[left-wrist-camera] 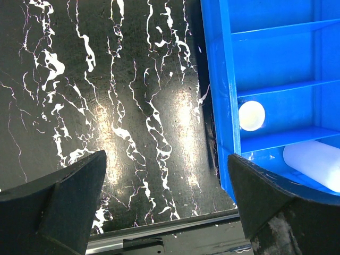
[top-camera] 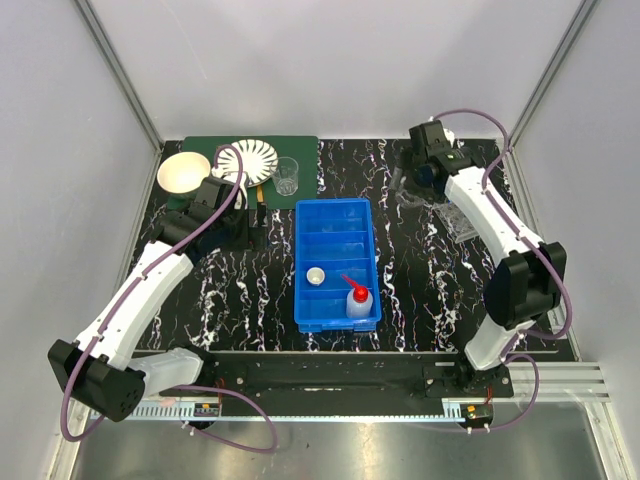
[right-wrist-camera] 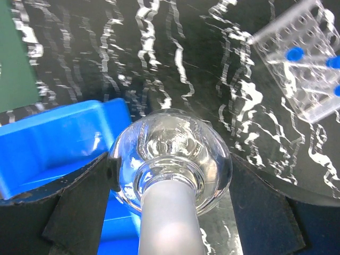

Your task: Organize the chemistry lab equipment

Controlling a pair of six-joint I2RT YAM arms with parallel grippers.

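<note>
Task approx. part-done. Squeeze bottle (top-camera: pixel 358 298) & round lid (top-camera: pixel 316 275) are stowed in blue bin (top-camera: pixel 335 204). Glass flask (right-wrist-camera: pixel 164 138) is clamped in right gripper (right-wrist-camera: pixel 170 159), near bin's far corner. Beaker (top-camera: pixel 287 176) & tube rack (top-camera: pixel 455 215) are left outside bin. Left gripper (left-wrist-camera: pixel 167 186) is held open, empty.

glass flask (right-wrist-camera: pixel 171 154) neck cropped, tube rack (right-wrist-camera: pixel 305 79) cropped

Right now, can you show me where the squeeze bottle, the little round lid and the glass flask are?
squeeze bottle (top-camera: pixel 358 303): top external view, on its white body.
little round lid (left-wrist-camera: pixel 251 115): left wrist view, on its middle.
glass flask (right-wrist-camera: pixel 170 151): right wrist view, on its round bulb.
</note>
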